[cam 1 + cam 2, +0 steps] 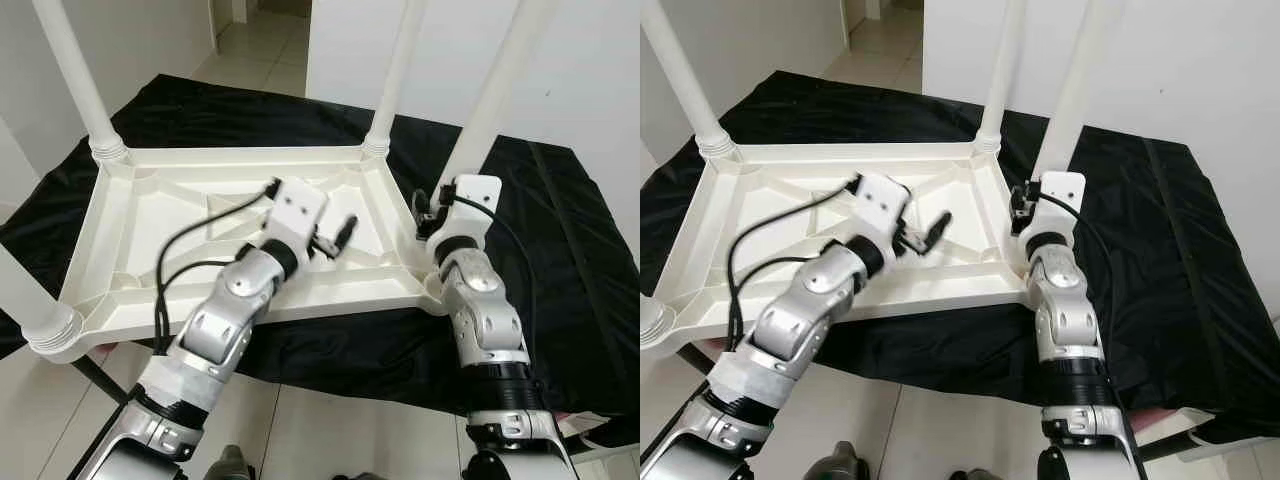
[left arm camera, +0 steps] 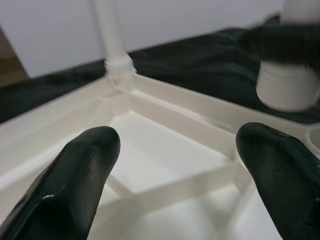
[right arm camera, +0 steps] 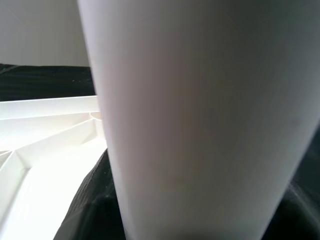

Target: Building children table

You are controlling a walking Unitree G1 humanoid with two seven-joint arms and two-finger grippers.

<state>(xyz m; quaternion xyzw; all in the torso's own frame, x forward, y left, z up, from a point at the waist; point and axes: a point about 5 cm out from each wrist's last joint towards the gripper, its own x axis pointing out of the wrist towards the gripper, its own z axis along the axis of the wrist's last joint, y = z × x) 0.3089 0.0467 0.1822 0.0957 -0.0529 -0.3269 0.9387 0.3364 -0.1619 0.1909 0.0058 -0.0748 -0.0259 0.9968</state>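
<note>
The children's table top (image 1: 180, 290) lies upside down on a black-draped table (image 1: 570, 250), ribbed underside up, white legs standing at its corners. The left pincer (image 1: 340, 238) hovers over the ribs a little right of the top's middle, fingers (image 2: 82, 170) spread wide with nothing between them. The right pincer (image 1: 425, 208) is at the near right leg (image 1: 490, 110), pressed close against it; whether its fingers clamp the leg cannot be told.
</note>
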